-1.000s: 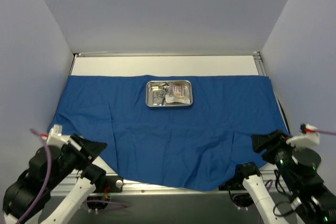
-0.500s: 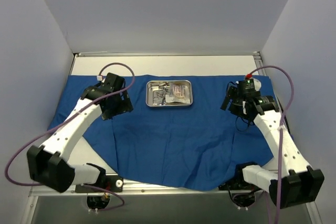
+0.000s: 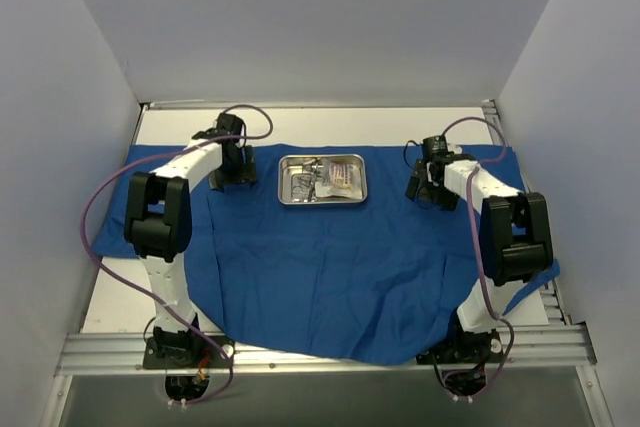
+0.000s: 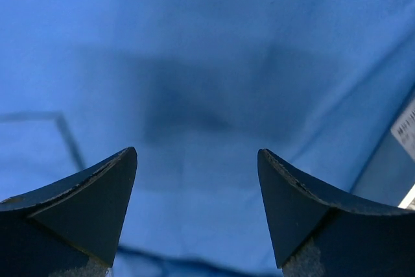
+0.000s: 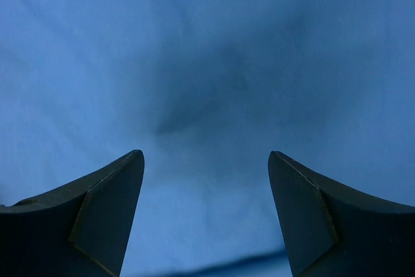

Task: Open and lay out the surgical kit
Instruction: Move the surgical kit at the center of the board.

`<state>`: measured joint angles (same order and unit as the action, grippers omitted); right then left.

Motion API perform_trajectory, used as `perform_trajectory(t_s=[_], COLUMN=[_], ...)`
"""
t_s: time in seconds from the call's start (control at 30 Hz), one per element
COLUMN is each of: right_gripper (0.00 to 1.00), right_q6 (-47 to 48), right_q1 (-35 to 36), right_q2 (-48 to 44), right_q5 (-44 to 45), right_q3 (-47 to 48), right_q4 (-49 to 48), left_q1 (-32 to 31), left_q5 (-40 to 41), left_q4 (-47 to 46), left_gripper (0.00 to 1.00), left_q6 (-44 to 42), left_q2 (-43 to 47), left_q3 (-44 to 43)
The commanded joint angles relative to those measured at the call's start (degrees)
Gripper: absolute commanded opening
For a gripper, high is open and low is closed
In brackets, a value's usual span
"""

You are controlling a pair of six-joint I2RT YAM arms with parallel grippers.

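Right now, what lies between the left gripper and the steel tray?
Only bare blue cloth separates the left gripper from the steel tray; the top view shows it.

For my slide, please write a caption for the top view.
Two arms, jaws open, flank the steel tray on the blue cloth.

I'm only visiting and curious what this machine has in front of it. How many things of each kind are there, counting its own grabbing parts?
blue cloth: 1
steel tray: 1
end effectors: 2, the left end effector and the right end effector, both open above the cloth
Total: 4
What lies in the tray is too small to count.
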<state>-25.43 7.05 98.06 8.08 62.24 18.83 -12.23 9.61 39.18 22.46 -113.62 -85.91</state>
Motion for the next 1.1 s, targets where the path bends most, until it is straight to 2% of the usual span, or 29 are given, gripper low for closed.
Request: perform_trajectory(t_s=[0.0, 0.17, 0.47, 0.57, 0.6, 0.67, 0.7, 0.77, 0.83, 0.87, 0.9, 0.93, 1.0, 1.07], right_gripper=[0.73, 0.72, 0.7, 0.66, 0.62, 0.56, 0.5, 0.44, 0.34, 0.3, 0.21, 0.16, 0.04, 0.0], right_q6=[1.17, 1.79, 1.17, 1.26, 1.35, 1.44, 1.44, 1.35, 1.44, 1.52, 1.61, 1.7, 1.7, 1.44], right_q1=[-0.37, -0.28, -0.19, -0.19, -0.19, -0.28, -0.28, -0.28, -0.28, -0.28, -0.28, -0.28, -0.46, -0.54], right_q2=[1.95, 5.47, 9.6, 11.1, 11.36, 12.15, 12.41, 13.12, 13.56, 13.73, 13.82, 14.08, 14.52, 15.84], right_q5=[3.17, 2.3, -0.08, 0.18, 0.45, 0.45, 0.62, 0.89, 0.98, 1.06, 1.24, 1.59, 1.68, 1.68], right_q3=[3.77, 4.12, 0.08, -0.98, -1.06, -0.98, -0.8, -0.19, 0.43, 0.78, 1.48, 1.83, 3.06, 4.2], right_q4=[-2.66, -4.41, -7.4, -8.02, -7.93, -7.93, -7.84, -7.58, -7.32, -6.88, -6.62, -6.53, -6.26, -5.74], left_q1=[0.28, 1.24, 1.33, 1.77, 1.94, 2.3, 2.38, 2.82, 3.09, 3.26, 3.44, 3.61, 3.88, 4.05], left_q5=[-3.1, -4.59, -1.97, -1.34, -1.52, -1.7, -1.7, -1.87, -1.7, -1.78, -1.87, -1.96, -1.87, -1.78], left_q4=[-2.97, -4.46, -0.42, 0.98, 1.34, 1.6, 1.78, 2.83, 3.53, 3.88, 4.32, 4.94, 5.38, 5.99], left_gripper=[0.84, 0.78, 0.76, 0.66, 0.53, 0.42, 0.38, 0.27, 0.17, 0.09, 0.06, 0.03, 0.02, 0.02], left_q6=[-3.65, -3.56, -3.12, -3.04, -2.77, -2.59, -2.59, -2.51, -2.77, -2.68, -2.77, -2.77, -2.86, -3.12], left_q2=[-2.47, -5.64, -11.27, -12.06, -12.06, -11.97, -12.06, -12.67, -13.29, -13.55, -13.9, -14.43, -14.87, -15.66], left_q3=[-4.53, -4.35, -6.73, -6.55, -6.47, -6.38, -6.72, -7.43, -8.31, -8.75, -9.36, -10.5, -11.64, -13.66])
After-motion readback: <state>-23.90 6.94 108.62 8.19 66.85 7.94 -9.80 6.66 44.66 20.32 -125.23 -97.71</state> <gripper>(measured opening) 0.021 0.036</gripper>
